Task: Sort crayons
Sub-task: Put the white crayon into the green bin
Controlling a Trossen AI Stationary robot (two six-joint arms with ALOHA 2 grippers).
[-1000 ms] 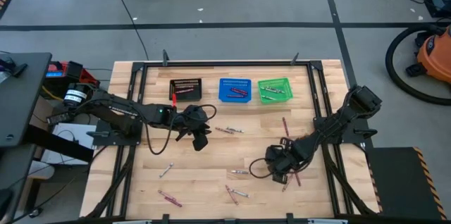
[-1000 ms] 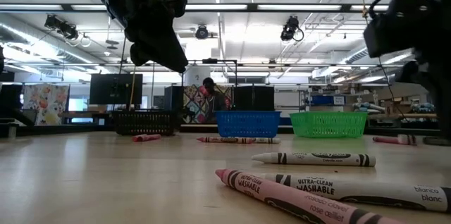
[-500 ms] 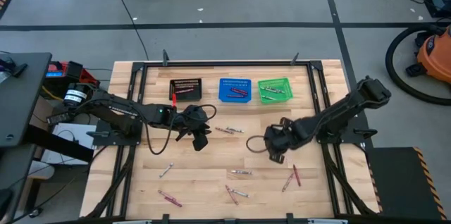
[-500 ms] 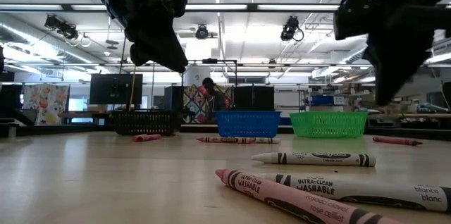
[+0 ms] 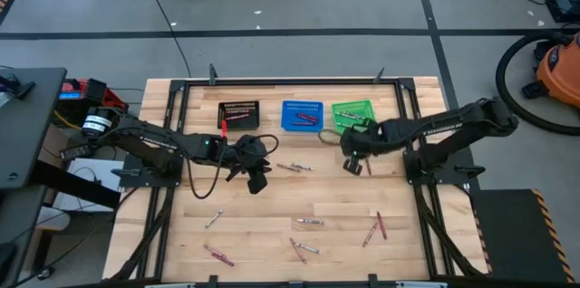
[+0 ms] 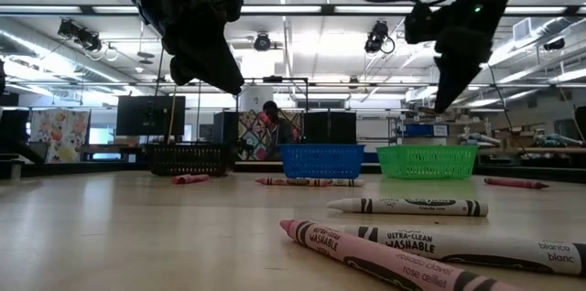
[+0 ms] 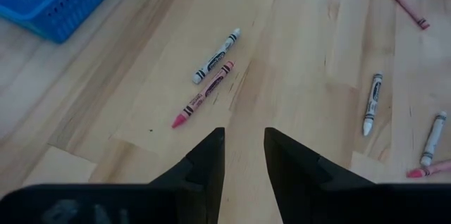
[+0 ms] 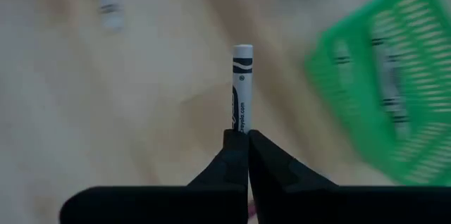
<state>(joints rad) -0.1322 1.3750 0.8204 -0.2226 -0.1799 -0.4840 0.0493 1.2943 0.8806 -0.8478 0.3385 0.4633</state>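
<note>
Loose crayons lie flat on the wooden table: a white one (image 7: 216, 56) beside a pink one (image 7: 202, 94) at mid-table, and others (image 5: 306, 248) toward the near edge. Black (image 5: 238, 113), blue (image 5: 302, 114) and green (image 5: 353, 114) baskets stand in a row at the far side, with crayons in them. My right gripper (image 5: 354, 167) hangs just near of the green basket (image 8: 394, 104), shut on a white crayon (image 8: 242, 86). My left gripper (image 7: 244, 155) hovers open over the table's middle left (image 5: 256, 179), with nothing between its fingers. My right gripper pinches the white crayon by one end (image 8: 240, 127) between its two fingertips. The fingers slant down from the table's right side, and the crayon sticks out ahead of them along their line. It is lifted clear of the table.
Two crayons (image 5: 376, 227) lie near the right rail and others lie at the near left. A black frame (image 5: 290, 81) rims the table. The white and pink crayons at mid-table lie between the two grippers.
My right gripper has risen and swung from the table's near right toward the far edge, ending just short of the green basket, its fingers staying shut. My left gripper has kept still.
</note>
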